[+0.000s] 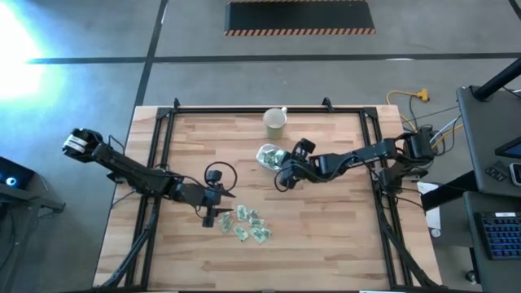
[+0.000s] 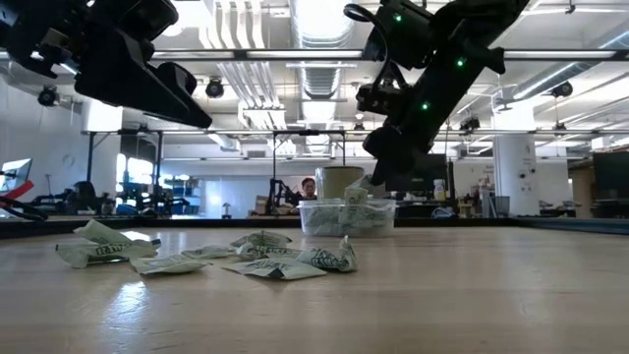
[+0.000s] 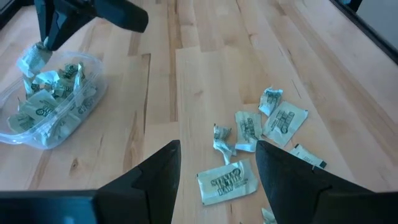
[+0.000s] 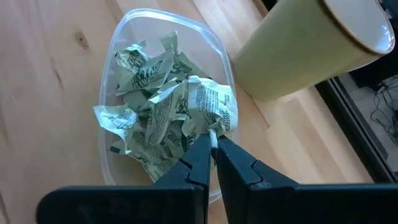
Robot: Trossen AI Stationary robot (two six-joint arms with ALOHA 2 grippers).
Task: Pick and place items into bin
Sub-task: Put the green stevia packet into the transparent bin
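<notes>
The clear bin (image 4: 118,43) stands near the table's middle (image 1: 270,156) with several pale-green-and-white packets heaped inside. My right gripper (image 4: 214,146) hangs over the bin's near right rim, shut on one more packet (image 4: 211,106); the left wrist view shows the gripper (image 3: 46,43) and that packet (image 3: 34,59) above the bin (image 3: 50,118). Several loose packets (image 1: 244,226) lie flat on the wood at the near middle. My left gripper (image 3: 217,180) hovers open just left of them (image 1: 213,213), with nothing between its fingers. My right gripper pinches the packet by one crinkled edge (image 4: 214,132) between its two fingertips. The fingers slant down from the table's right side. The packet hangs below and ahead of them over the bin's heap; whether it touches the packets beneath, I cannot tell.
A pale cream cup (image 1: 275,122) stands just beyond the bin, toward the far edge. A black frame (image 1: 244,111) runs along the table's far and side edges. Bare wood (image 1: 326,236) lies to the right of the loose packets.
</notes>
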